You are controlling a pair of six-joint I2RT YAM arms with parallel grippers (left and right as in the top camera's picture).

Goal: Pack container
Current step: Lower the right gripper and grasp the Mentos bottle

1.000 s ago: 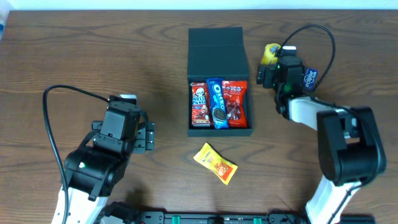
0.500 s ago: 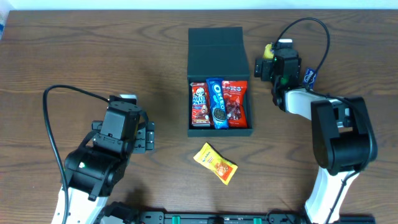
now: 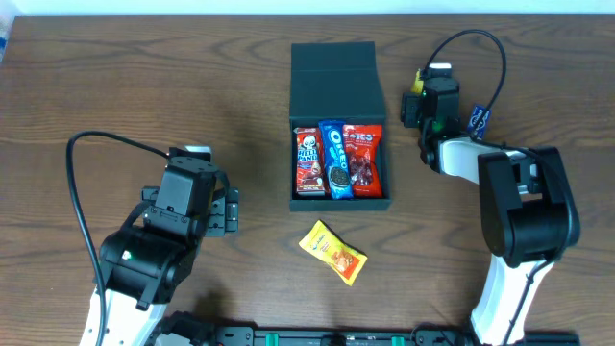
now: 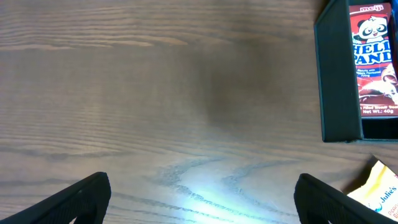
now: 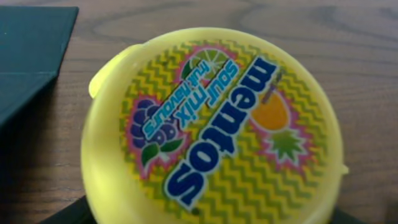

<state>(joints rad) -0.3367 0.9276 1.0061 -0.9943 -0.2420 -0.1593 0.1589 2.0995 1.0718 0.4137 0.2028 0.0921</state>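
The dark teal container [image 3: 332, 77] lies open mid-table with its flap lid folded back. It holds a Hello Panda packet [image 3: 308, 160], an Oreo packet [image 3: 335, 159] and a red packet [image 3: 362, 160] side by side. A yellow Mentos tub [image 5: 211, 118] fills the right wrist view, and only a sliver of the tub [image 3: 417, 83] shows from overhead. My right gripper [image 3: 420, 93] sits over it, a finger against each side of the tub. My left gripper [image 4: 202, 205] stands open over bare wood, left of the container wall [image 4: 339, 74].
A yellow snack packet [image 3: 332, 252] lies in front of the container, its corner [image 4: 379, 193] showing in the left wrist view. A small blue packet [image 3: 479, 119] lies beside the right arm. The container's lid edge [image 5: 28, 56] is just left of the tub.
My right gripper has shifted a little toward the far edge, down over the Mentos tub, and its jaws have narrowed onto it. The left arm has not moved.
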